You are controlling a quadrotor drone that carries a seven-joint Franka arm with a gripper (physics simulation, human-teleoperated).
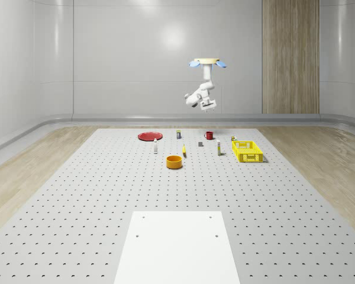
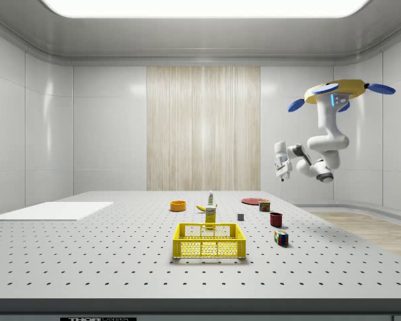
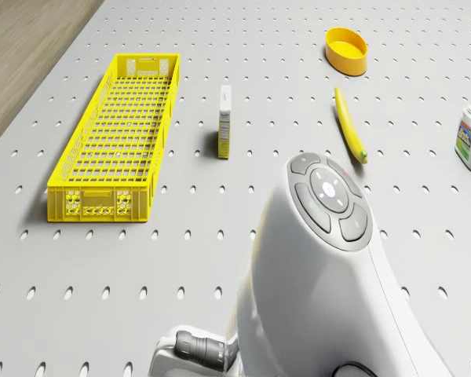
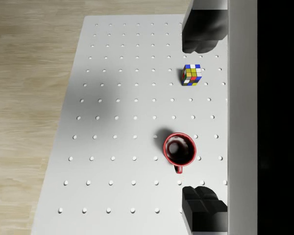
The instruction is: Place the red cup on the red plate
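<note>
The red cup [image 1: 209, 135] stands upright on the perforated table, toward the far side; it is empty, with its handle [image 4: 179, 169] sticking out. The red plate [image 1: 149, 136] lies flat at the whole-scene view's left of the cup, well apart from it. The drone [image 1: 207, 61] hovers high above the cup's area. Its arm bends down, and the gripper [image 1: 208, 107] hangs well above the cup. In the wrist view the gripper [image 4: 202, 120] is open, its dark fingertips [image 4: 201, 32] wide apart with nothing between them, and the cup [image 4: 180, 149] sits far below. The side view shows the cup [image 2: 276, 219] below the gripper [image 2: 281, 172].
A Rubik's cube [image 4: 191, 74] lies near the cup. A yellow crate [image 1: 247, 151], an orange bowl [image 1: 174, 161], a banana [image 3: 349, 124], a small carton [image 3: 224, 122] and a bottle [image 3: 470, 140] sit nearer the middle. The table's edge and wood floor [image 4: 29, 98] lie just beyond the cup.
</note>
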